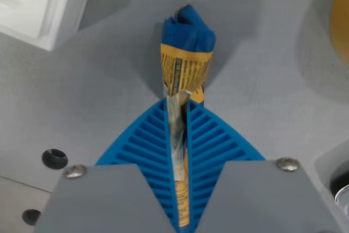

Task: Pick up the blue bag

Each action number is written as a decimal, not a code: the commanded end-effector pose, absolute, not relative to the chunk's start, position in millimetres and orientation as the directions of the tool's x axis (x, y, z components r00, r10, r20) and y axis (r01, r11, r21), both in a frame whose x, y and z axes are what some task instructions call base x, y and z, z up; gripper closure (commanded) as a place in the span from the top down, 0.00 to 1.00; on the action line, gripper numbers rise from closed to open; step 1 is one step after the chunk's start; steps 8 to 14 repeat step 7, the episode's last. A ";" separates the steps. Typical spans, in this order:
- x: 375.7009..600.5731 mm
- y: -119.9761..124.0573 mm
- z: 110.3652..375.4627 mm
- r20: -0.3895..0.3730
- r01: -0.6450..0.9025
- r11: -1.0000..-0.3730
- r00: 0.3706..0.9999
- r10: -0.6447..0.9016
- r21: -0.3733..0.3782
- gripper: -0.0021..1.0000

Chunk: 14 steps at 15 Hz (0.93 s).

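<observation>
Wrist view: your gripper [178,135], its blue ribbed fingers [147,145] closed narrowly on the blue bag [187,53] at frame centre, has the grasp made, leaving you, by appearance, only the lift clear of the grey table [262,80].

The background is a grey table surface [262,80] with a fine, matte texture, and soft shadows lie on it under even light. A white moulded block [41,1] with shallow hollows stands in the upper left corner of the wrist view. Far right of the block, at the picture's edge, a yellow-brown rounded thing [342,17] is only partly seen. Below the block, two dark round holes [54,158] are in the surface, near a seam between two panels.
</observation>
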State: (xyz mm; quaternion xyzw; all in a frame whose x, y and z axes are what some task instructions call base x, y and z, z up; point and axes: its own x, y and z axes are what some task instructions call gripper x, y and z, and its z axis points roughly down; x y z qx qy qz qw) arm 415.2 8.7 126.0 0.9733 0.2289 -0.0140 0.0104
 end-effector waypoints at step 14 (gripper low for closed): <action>401.7 2.7 162.4 0.027 0.452 -0.889 0.890 0.454 0.070 0.00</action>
